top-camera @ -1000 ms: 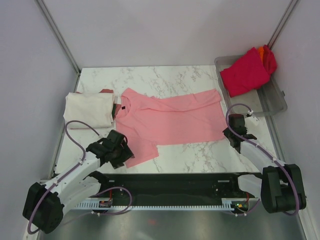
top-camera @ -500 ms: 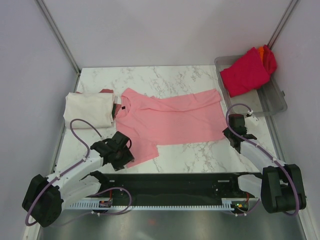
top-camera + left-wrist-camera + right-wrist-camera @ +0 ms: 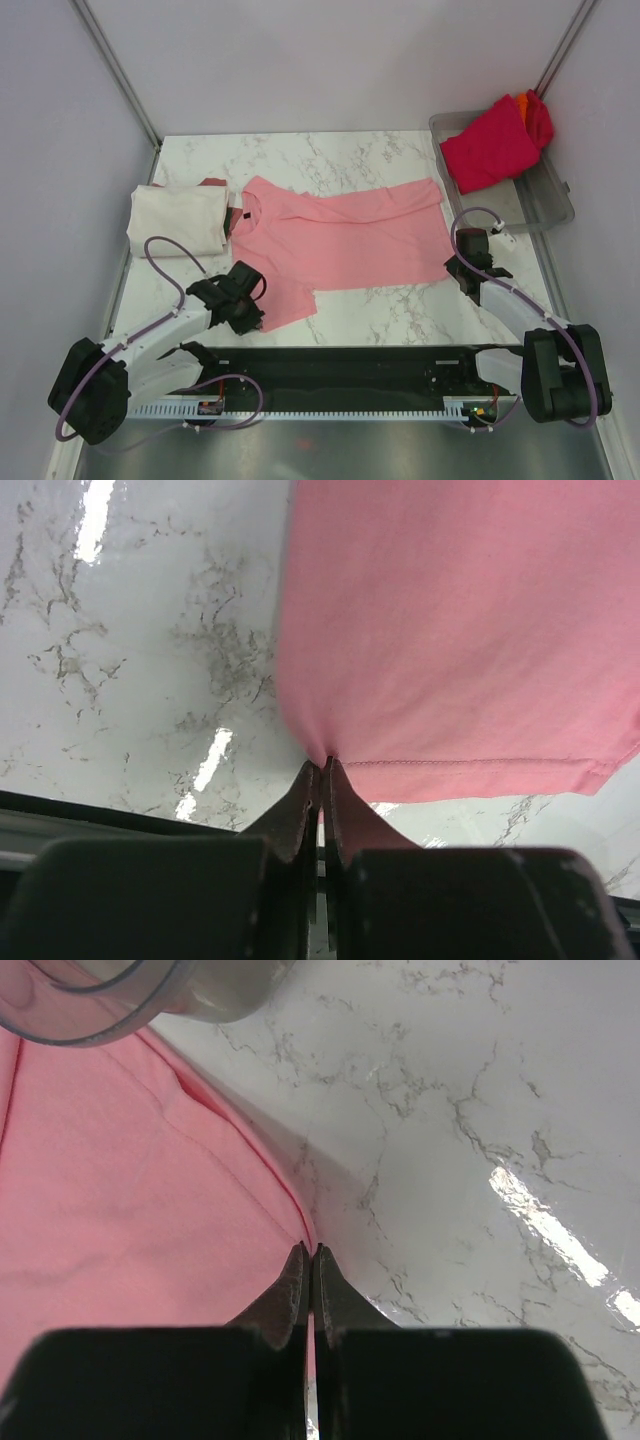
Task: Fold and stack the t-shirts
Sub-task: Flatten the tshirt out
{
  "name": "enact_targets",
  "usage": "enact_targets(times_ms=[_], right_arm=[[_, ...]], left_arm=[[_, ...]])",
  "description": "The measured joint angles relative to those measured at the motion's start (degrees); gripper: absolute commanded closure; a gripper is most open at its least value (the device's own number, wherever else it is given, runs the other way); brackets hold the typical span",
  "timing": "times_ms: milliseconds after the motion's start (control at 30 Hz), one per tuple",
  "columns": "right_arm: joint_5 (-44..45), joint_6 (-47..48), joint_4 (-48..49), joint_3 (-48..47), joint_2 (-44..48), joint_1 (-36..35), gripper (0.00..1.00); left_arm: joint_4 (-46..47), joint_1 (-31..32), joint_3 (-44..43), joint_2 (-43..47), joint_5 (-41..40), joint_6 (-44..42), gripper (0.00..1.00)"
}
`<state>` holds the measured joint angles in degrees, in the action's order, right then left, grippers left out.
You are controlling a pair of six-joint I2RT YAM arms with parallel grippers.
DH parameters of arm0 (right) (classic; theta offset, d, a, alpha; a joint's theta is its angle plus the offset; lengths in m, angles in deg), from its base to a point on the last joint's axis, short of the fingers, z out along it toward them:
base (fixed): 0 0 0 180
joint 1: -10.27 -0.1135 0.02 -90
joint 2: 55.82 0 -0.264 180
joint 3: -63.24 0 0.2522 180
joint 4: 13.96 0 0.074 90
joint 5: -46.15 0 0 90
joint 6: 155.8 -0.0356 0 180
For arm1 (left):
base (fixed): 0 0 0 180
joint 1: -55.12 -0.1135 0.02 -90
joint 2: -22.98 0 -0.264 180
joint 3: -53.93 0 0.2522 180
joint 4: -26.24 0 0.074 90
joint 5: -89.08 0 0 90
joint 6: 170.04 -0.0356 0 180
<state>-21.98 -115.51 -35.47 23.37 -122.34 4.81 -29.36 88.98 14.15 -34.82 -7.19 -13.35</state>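
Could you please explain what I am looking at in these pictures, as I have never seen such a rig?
These are two robot arms bolted at the near edge of a marble table. One picture looks down from above and behind them; the other two come from a camera on each wrist, looking along its jaws. A pink t-shirt lies flat. Left of it sits a folded cream-white t-shirt, a dark red one peeking out behind. A grey tray at the far right holds a crimson t-shirt and something orange. The left arm has its jaws shut on the pink shirt's near corner; the right arm has its jaws shut at the opposite hem, apparently pinching it.
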Motion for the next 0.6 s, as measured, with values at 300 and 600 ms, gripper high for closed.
enact_targets(times_ms=[300,600], right_arm=[[-0.55,0.02,0.02,0.00,0.02,0.00,1.00],[-1.07,0.50,0.11,0.28,0.85,0.00,0.98]], left_arm=[[1.18,0.02,0.00,3.85,-0.11,-0.11,0.98],[-1.81,0.00,-5.84,6.71,-0.94,-1.07,0.98]])
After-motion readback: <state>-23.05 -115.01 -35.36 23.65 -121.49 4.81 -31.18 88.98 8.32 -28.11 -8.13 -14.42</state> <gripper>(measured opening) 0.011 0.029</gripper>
